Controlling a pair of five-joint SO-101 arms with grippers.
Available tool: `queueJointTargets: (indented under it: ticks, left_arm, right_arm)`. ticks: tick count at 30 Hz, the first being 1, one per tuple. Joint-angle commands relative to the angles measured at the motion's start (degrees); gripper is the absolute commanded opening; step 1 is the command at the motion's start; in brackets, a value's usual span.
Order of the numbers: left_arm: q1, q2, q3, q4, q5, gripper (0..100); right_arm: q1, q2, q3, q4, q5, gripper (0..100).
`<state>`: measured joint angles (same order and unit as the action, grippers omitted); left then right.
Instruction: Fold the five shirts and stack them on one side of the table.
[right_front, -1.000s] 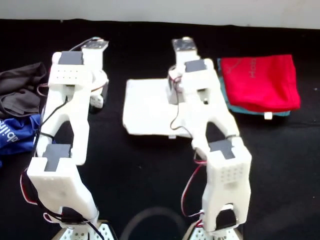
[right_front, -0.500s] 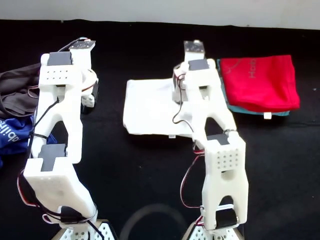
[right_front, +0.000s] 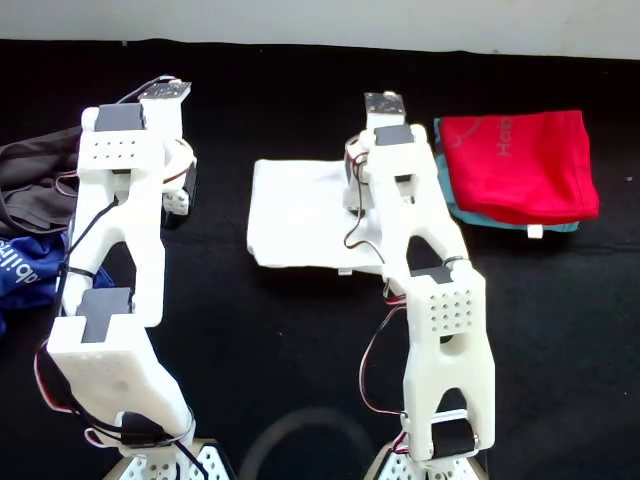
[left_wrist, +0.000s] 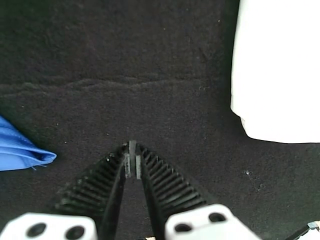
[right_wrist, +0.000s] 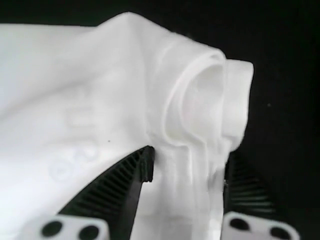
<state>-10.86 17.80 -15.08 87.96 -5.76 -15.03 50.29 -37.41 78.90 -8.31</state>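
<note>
At the centre of the black surface (right_front: 270, 340), the right hand (right_wrist: 187, 167) is closing on a thick, bunched roll of the folded white shirt (right_front: 295, 215), one jaw on either side of the cloth. The hand appears to sit toward the shirt's 3 o'clock side, which suggests the shirt is to be carried or dragged to the stack. That stack lies at 2 o'clock in the high view. It is a red shirt (right_front: 520, 165) folded flat on a teal shirt (right_front: 458, 208), whose edge peeks out beneath, just beside the white one. The left hand (left_wrist: 132, 162), its jaws pressed together on nothing, hangs over bare surface between the white shirt and the unfolded ones, apparently parked clear of the work. A dark grey shirt (right_front: 35, 180) and a blue shirt (right_front: 25, 265) lie crumpled at 9 o'clock. By this count, two shirts are stacked, one is folded and two are not yet folded.
</note>
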Motion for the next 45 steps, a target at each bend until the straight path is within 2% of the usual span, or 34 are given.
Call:
queueJointTargets:
  ticks: [1,5,15,20,25,38,45]
  left_arm:
    - [-0.5,-3.6,-0.1,0.3,0.4,1]
    - [-0.5,-3.4,-0.1,0.2,0.4,1]
    - [-0.5,-2.9,0.0,-1.5,0.4,1]
    - [-0.1,-2.9,0.0,-2.2,0.4,1]
    - [-0.1,-2.9,0.0,-2.2,0.4,1]
    - [0.0,-2.9,0.0,-2.2,0.4,1]
    - [0.0,-2.9,0.0,-2.2,0.4,1]
  right_arm:
    - [2.0,0.6,-0.3,0.8,1.9,3.3]
    - [5.1,-1.4,-4.5,3.4,2.6,0.7]
    - [11.2,-10.1,-32.4,16.0,19.3,0.6]
    - [13.6,-10.6,-40.6,19.0,23.4,0.6]
    - [19.4,-10.7,-46.5,20.4,26.9,0.6]
    - [32.9,-10.0,-49.2,15.4,38.4,0.6]
    - [35.9,-9.5,-37.0,6.1,39.7,0.6]
